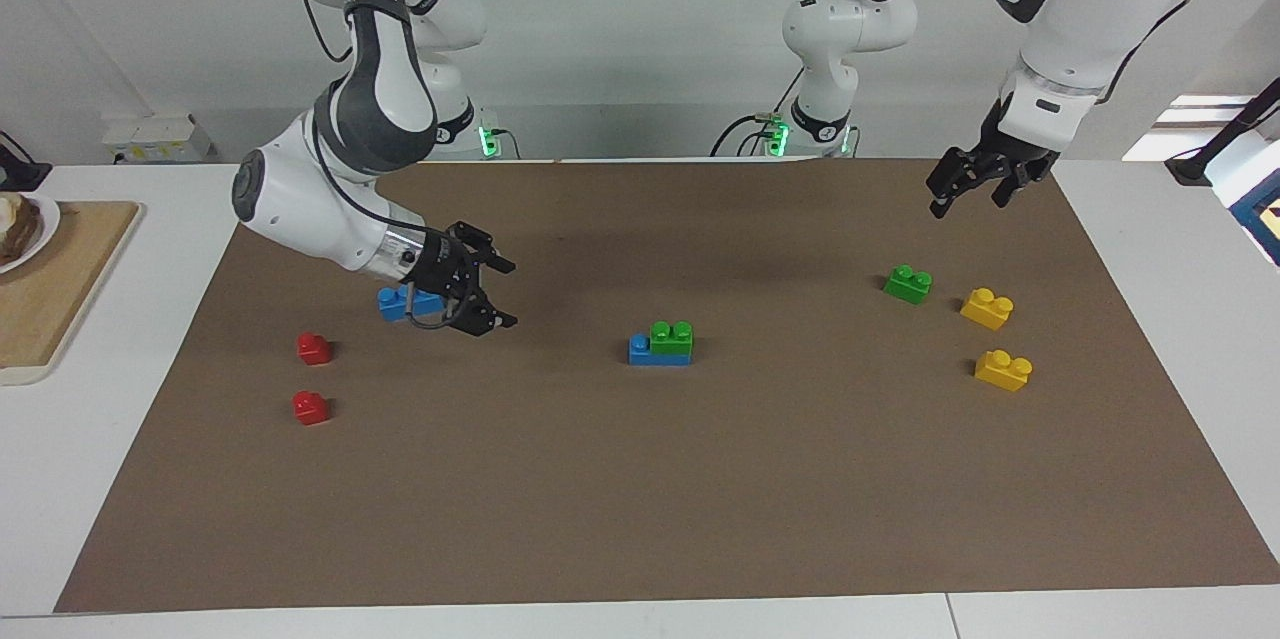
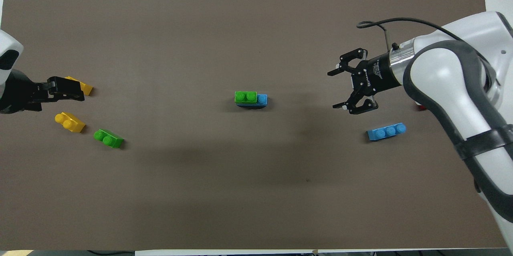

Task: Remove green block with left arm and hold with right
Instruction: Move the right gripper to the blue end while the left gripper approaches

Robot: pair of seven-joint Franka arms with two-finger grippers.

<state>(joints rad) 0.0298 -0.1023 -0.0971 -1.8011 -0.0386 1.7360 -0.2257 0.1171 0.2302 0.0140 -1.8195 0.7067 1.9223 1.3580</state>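
Item 1. Green block: two studs, seated on top of a blue brick at the middle of the brown mat. One blue stud is left uncovered at the end toward the right arm. The stack is touched by neither gripper.

Item 2. Right gripper: raised over the mat, pointed toward the stack, between it and a loose blue three-stud brick. Its fingers are seen spread wide apart, with nothing between them. The stack lies well apart from the fingertips, straight ahead of them; the loose blue brick lies back by the wrist, partly hidden by it in the facing view.

Item 3. Left gripper: held in the air at the left arm's end of the table. Fingers apart, nothing held. In the overhead view the fingertips cover part of a yellow brick.

Item 4. Second green block: loose on the mat, near the left fingers but below them and untouched.

Item 5. Yellow bricks, two: loose on the mat beside the second green block.

Item 6. Red bricks, two: at the right arm's end, well apart from its fingers.
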